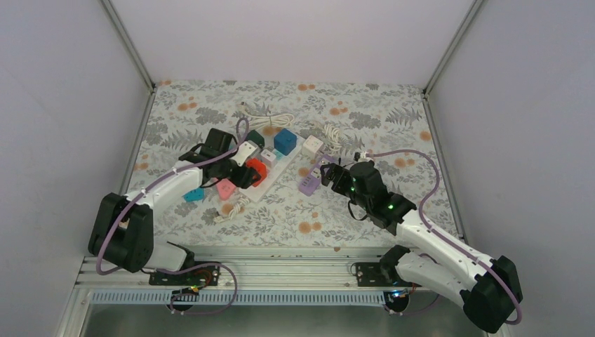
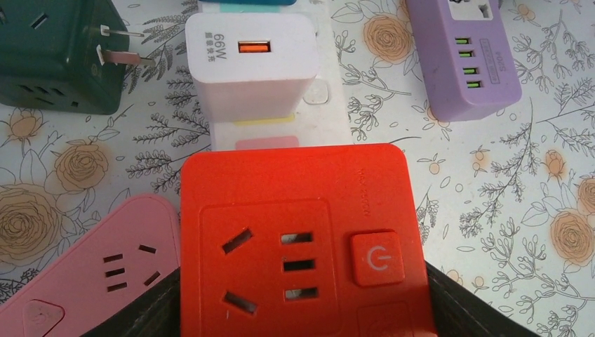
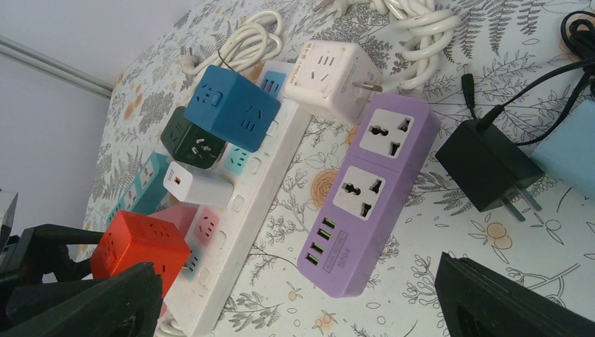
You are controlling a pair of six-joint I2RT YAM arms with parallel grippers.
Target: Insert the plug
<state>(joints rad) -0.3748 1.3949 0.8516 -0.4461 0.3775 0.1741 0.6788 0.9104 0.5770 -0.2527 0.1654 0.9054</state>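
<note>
Left gripper pinches the red cube adapter over the white power strip, 66W charger and pink socket crowding close, while the right gripper hangs spread wide beside the purple strip.

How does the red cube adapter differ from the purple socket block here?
The red cube adapter is held in the left end effector at the white power strip; the purple socket block lies free on the table. Red is a cube with a power button; purple is elongated with four USB ports. Both carry sockets.
</note>
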